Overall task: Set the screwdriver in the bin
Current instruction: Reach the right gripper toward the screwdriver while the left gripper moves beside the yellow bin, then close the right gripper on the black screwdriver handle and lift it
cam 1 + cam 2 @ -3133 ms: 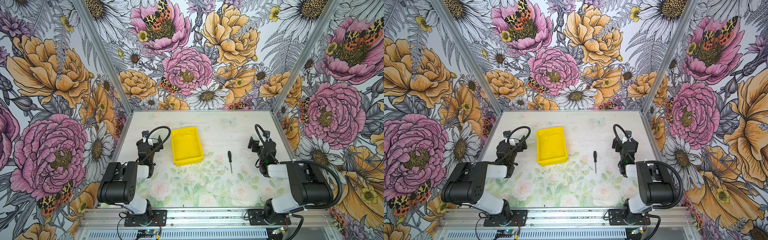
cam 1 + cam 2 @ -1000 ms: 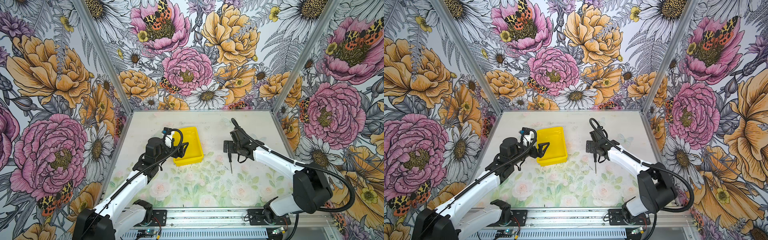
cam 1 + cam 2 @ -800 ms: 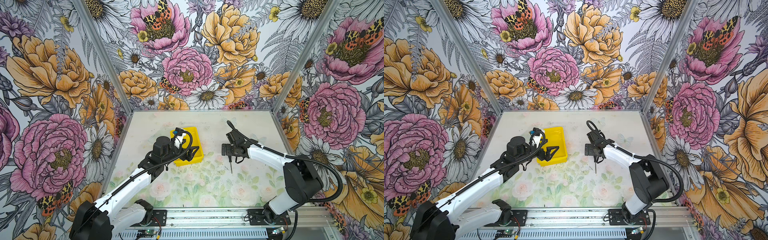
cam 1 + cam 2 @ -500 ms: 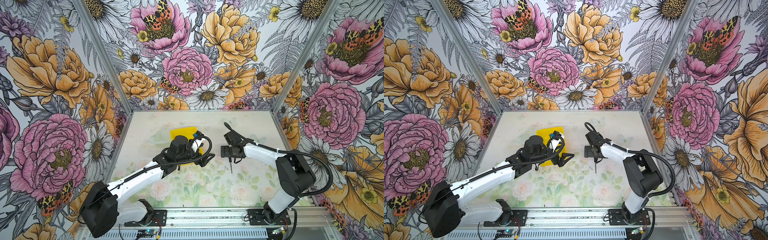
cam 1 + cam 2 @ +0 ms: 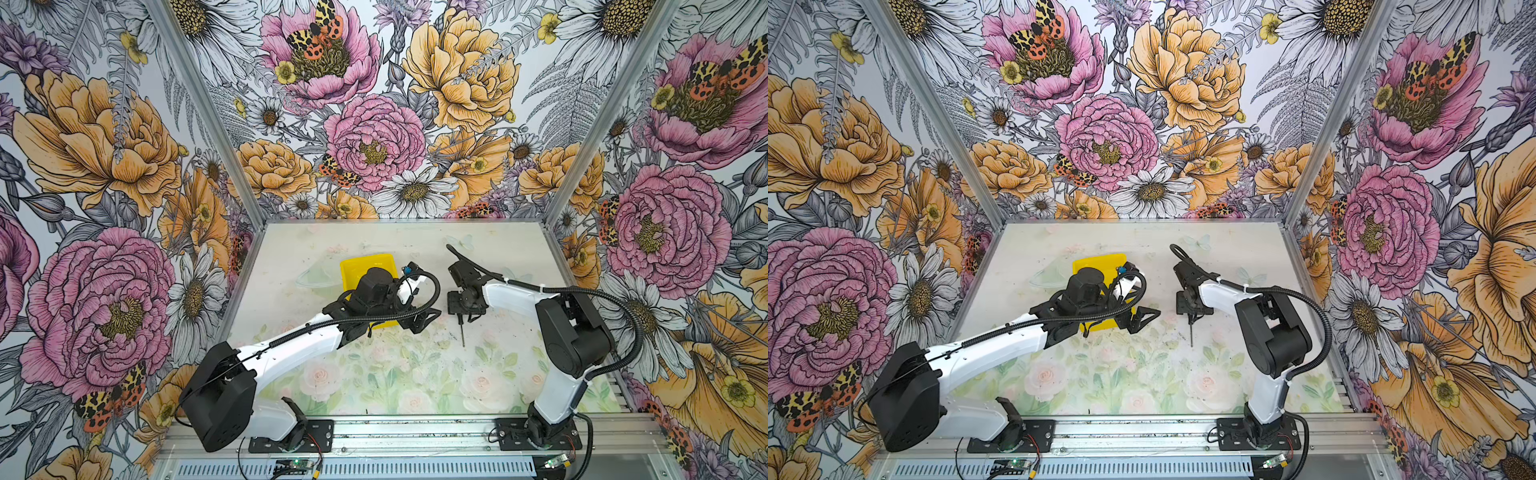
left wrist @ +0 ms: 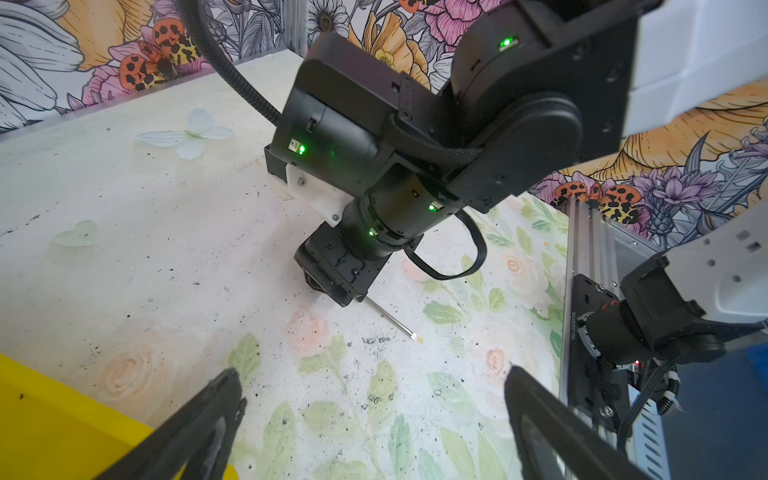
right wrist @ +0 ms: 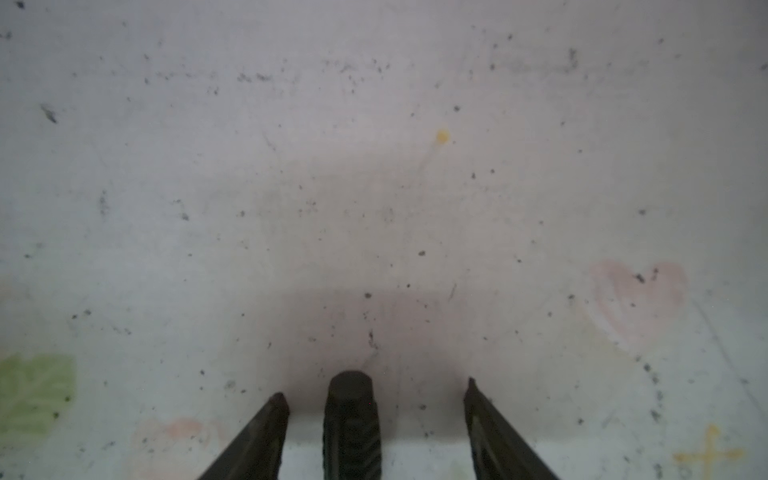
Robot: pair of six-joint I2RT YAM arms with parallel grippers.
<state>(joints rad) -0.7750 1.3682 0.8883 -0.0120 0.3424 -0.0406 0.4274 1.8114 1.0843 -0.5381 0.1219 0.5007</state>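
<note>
Top views: in both top views the screwdriver (image 5: 461, 334) lies flat on the table (image 5: 374, 374), right of centre, grey shaft toward the near edge. Its handle end is hidden under the R gripper (image 5: 461, 316), which points straight down onto it. The bin (image 5: 357, 268) sits to the left, well apart from the screwdriver. The L arm (image 5: 299, 347) crosses the bin diagonally and covers most of its floor, so only the far wall and a strip of near rim show. The L gripper (image 5: 428, 321) hangs just off the bin's near-right corner, betw. bin and screwdriver, fingers spread, nothing in them. Left wrist view: L gripper (image 6: 372, 372) fingers (image 6: 199, 424) are wide apart w/ only speckled table betw. them; a bin corner (image 6: 37, 419) is just beside one finger. The R gripper (image 6: 338, 282) is ahead, tip down at the table; the screwdriver shaft (image 6: 390, 320) sticks out from under it and the handle is blocked by the gripper body. A butterfly print (image 6: 187, 133) lies further off. Right wrist view (soft focus): R gripper (image 7: 374, 388) fingers (image 7: 257, 436) straddle the black ribbed handle (image 7: 351, 415), w/ a gap on each side and no contact seen, so released, not clamped. A heart print (image 7: 640, 299) and a yellow speck (image 7: 442, 136) lie beyond, and dark grit is all over the table.
</note>
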